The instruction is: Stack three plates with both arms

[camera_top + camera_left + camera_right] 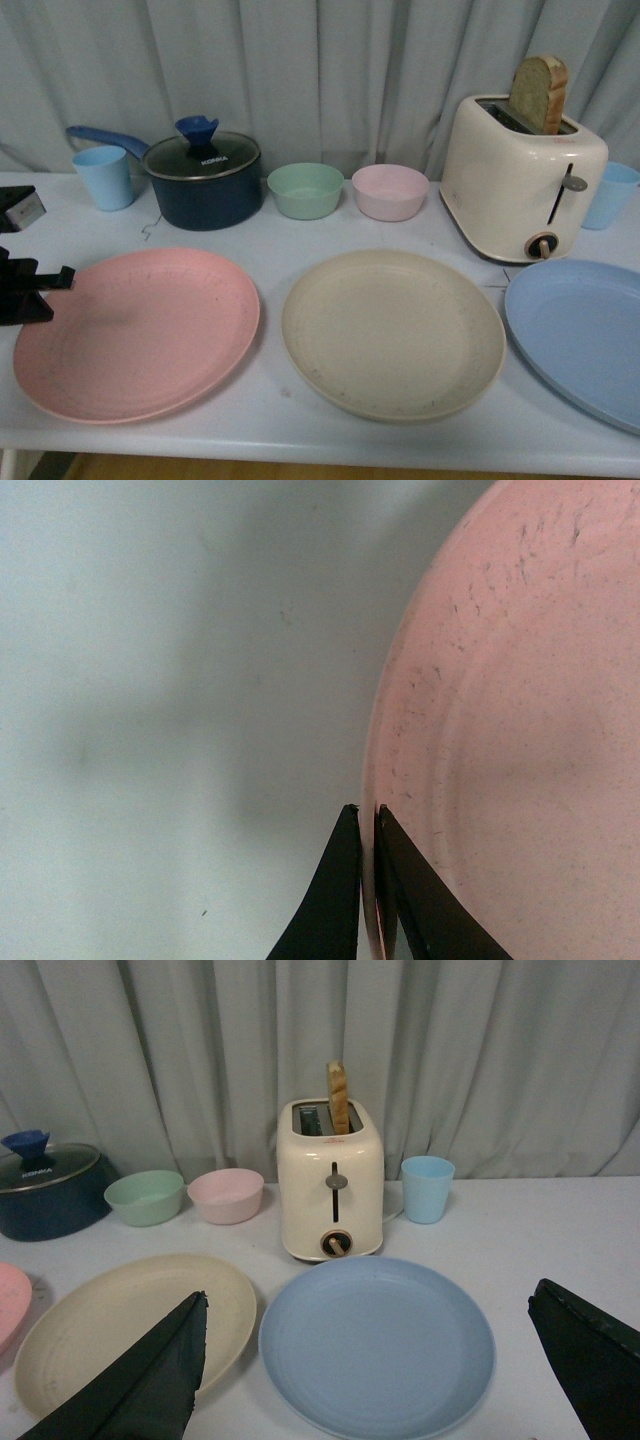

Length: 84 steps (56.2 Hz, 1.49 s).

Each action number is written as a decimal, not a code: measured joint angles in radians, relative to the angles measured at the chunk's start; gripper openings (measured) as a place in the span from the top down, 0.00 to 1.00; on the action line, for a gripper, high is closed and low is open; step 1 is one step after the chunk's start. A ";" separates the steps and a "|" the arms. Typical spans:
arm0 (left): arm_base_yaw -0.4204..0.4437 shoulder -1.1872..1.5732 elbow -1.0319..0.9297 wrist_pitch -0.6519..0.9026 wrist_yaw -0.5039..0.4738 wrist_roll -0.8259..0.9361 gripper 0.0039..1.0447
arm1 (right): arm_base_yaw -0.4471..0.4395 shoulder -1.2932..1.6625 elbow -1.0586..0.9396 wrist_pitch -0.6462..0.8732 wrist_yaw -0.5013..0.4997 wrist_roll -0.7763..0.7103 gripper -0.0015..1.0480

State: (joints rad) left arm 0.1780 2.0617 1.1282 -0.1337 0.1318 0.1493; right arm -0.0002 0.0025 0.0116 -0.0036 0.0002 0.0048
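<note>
Three plates lie in a row on the white table: the pink plate [140, 330] at the left, the beige plate [392, 330] in the middle, the light blue plate [580, 335] at the right, cut off by the frame. My left gripper [60, 280] is at the pink plate's left rim. In the left wrist view this gripper [365, 815] is shut on the rim of the pink plate [520, 730]. My right gripper [365, 1305] is open, held back in front of the blue plate [377, 1345], with the beige plate [110, 1320] beside it. It is out of the front view.
Along the back stand a blue cup [103, 177], a dark lidded pot [203, 180], a green bowl [305, 190], a pink bowl [390, 192], a cream toaster [520, 180] holding bread, and another blue cup [610, 195]. The table's front edge runs just below the plates.
</note>
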 joint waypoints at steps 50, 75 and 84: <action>-0.160 -0.408 -0.008 -0.100 0.010 -0.114 0.98 | 0.000 0.000 0.000 0.000 0.000 0.000 0.06; -0.440 -0.181 0.050 -0.026 -0.035 -0.397 0.98 | 0.000 0.000 0.000 0.000 0.000 0.000 0.06; -0.478 -0.049 0.120 -0.040 -0.051 -0.478 0.98 | 0.000 0.000 0.000 0.000 0.000 0.000 0.06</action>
State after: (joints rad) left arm -0.3004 2.0129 1.2480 -0.1741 0.0803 -0.3283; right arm -0.0002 0.0025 0.0116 -0.0036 0.0006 0.0048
